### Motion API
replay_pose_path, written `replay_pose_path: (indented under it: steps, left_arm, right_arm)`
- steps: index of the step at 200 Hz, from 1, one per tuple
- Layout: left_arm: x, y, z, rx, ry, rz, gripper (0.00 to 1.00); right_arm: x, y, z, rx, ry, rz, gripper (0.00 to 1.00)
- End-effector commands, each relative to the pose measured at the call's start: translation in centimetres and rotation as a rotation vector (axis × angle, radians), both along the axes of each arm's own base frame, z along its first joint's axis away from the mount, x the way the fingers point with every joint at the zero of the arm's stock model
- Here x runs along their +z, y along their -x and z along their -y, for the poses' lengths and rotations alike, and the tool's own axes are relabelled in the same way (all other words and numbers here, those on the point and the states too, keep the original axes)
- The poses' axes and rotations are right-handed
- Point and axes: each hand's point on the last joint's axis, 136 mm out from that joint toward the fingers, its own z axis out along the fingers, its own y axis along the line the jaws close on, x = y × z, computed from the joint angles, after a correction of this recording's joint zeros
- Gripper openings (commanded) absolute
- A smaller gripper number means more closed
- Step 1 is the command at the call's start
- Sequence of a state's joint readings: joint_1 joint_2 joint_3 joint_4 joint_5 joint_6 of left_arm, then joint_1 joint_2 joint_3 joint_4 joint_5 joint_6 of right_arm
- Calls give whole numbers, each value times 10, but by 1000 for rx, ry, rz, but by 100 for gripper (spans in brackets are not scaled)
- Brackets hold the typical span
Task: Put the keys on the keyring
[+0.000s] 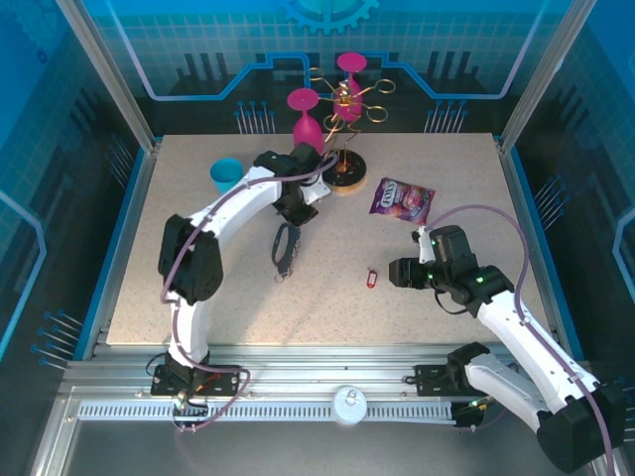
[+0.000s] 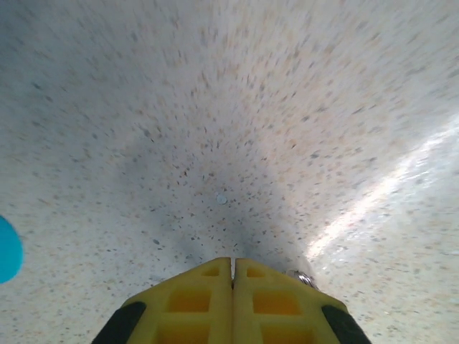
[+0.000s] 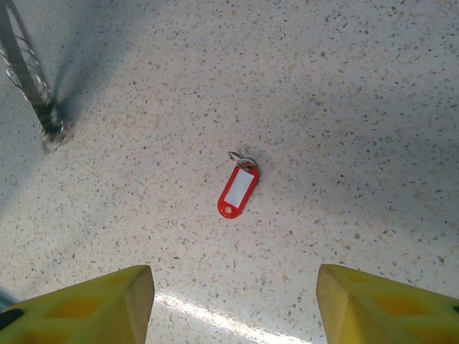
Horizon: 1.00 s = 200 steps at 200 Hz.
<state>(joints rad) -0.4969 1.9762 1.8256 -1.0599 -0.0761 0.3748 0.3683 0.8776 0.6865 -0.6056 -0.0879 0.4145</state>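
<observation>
Two arms over one speckled tabletop (image 1: 466, 159), top and wrist views.

Containers: teal cup (image 1: 226, 176) upright near the far-left corner, mouth upward, interior too small to read. Two pink cups (image 1: 304, 114) carried on the gold wire rack (image 1: 347, 171) at the far edge, contents not discernible. Purple snack packet (image 1: 402, 198) flat on the tabletop, just right of the rack's base.

State of the left pincer (image 1: 295, 211): clenched, yellow pads (image 2: 190, 301) pressed together along a hairline seam in the left wrist view, grasping the far end of the keyring (image 1: 286, 246). Long axis of the keyring running from that pincer toward the near edge, with a short string of silver rings (image 1: 281, 273) at the near end. In the right wrist view, rings touching the tabletop at upper left, dark loop rising out of frame.

State of the right pincer (image 1: 397, 273): released, fingers (image 3: 79, 308) spread wide, hovering above the tabletop, clear of every object.

Position of the keys (image 1: 372, 279): red tag with white label, flat on the tabletop, just left of the right pincer and well right of the keyring, touched by neither. Long axis roughly near-to-far in the top view. In the right wrist view, tilted from lower left to upper right, thin silver piece at the upper-right end, pointing away from the right pincer.
</observation>
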Motion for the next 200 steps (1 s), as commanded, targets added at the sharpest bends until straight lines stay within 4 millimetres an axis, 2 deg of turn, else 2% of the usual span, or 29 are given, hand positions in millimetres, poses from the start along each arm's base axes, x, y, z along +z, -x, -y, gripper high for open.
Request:
replay_pose_path:
  steps: [1, 47, 87, 115, 200]
  left_arm:
    - [36, 8, 12, -26, 116, 65, 0]
    - [87, 18, 29, -79, 286, 171, 0]
    - [115, 28, 44, -164, 423, 251, 0]
    - [127, 31, 46, -141, 469, 267, 0]
    - [143, 67, 55, -167, 652, 242, 0]
  right_arm:
    - [9, -4, -9, 33, -17, 21, 62]
    - [18, -10, -11, 52, -6, 43, 62]
    - [27, -13, -17, 92, -23, 93, 62]
    - [40, -14, -25, 134, -59, 151, 61]
    - [73, -16, -58, 299, -154, 348, 59]
